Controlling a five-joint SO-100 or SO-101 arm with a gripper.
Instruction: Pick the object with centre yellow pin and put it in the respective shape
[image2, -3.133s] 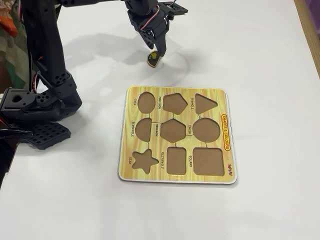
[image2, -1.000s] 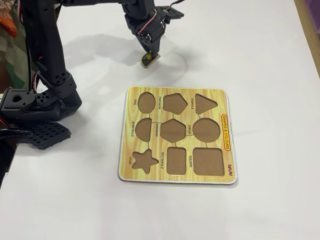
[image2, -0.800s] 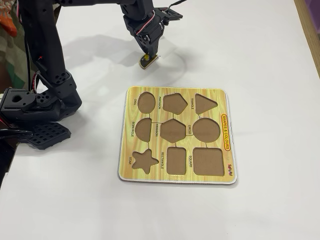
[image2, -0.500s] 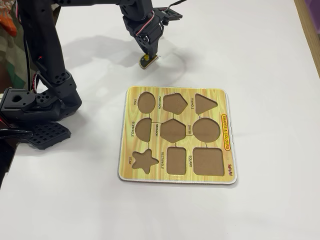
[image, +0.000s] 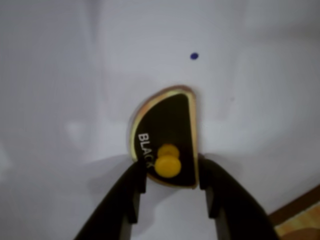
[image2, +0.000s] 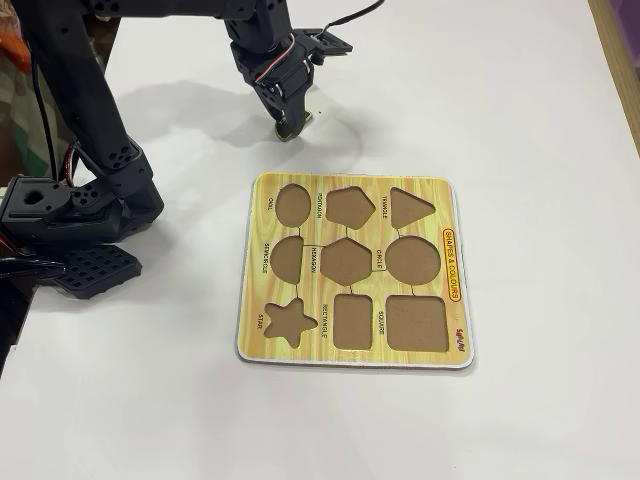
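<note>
Jaws closed on the black semicircle piece (image: 167, 140) at its yellow knob (image: 167, 165), piece gripped beyond the board (image2: 352, 345), semicircle cutout (image2: 287, 259) empty, piece still on the table.

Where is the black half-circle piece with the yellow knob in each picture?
Wrist view: the black piece lies in the middle, lower half, its bottom end between the two tips of the pincer.
Fixed view: it is near the top, left of middle, mostly hidden under the pincer, beyond the yellow board.
Shared landmark: the pincer's black tips, which flank the piece in both views.
</note>
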